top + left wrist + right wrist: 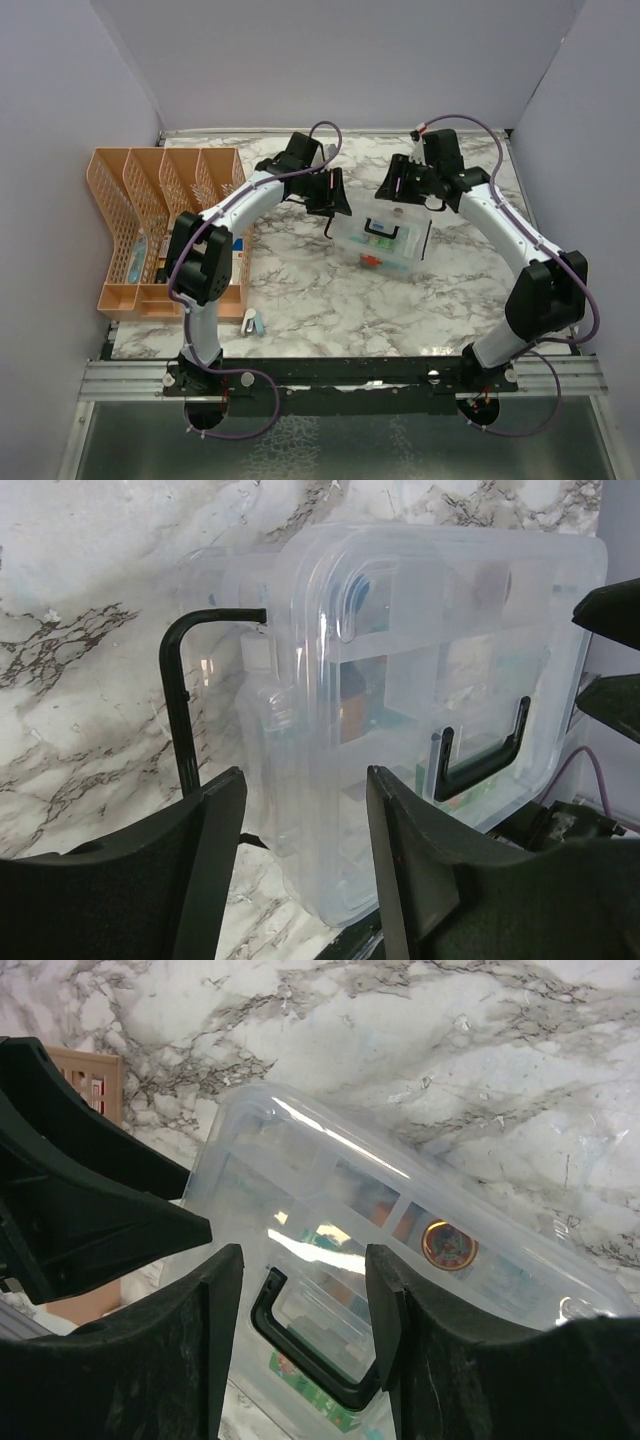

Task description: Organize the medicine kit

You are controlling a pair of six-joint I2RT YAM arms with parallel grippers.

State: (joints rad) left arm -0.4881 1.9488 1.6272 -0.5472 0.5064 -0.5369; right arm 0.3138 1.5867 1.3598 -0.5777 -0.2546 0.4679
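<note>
At the far left of the overhead view we saw the orange lattice organizer (150, 230) standing on the marble tabletop (330, 310), against the left wall. Just right of its lower corner lay a small pale object (250, 322), too small for us to identify.

Further right, the left arm arched up from the bottom edge and bent toward the middle of the frame. The left end effector (335, 205) hung at the upper left corner of the medicine kit (385, 245). In the left wrist view its fingers (215, 850) stood spread, with the clear edge of the box in the gap between them. We could not tell whether either finger touched the plastic. A thin black side handle of the box stood at the left of that view.

The kit sat near the centre of the tabletop, slightly right of the middle, between the two end effectors. A red mark (372, 262) showed on its lower edge, and green packaging (378, 240) showed through its clear lid.

To the right, the right end effector (395, 190) hovered over the kit's upper edge. In the right wrist view its fingers (205, 1340) were also spread. The black handle (300, 1355) of the lid lay in the gap between them, and we could see no grip on it. A round orange item (448, 1245) showed through the lid at the right of that view
</note>
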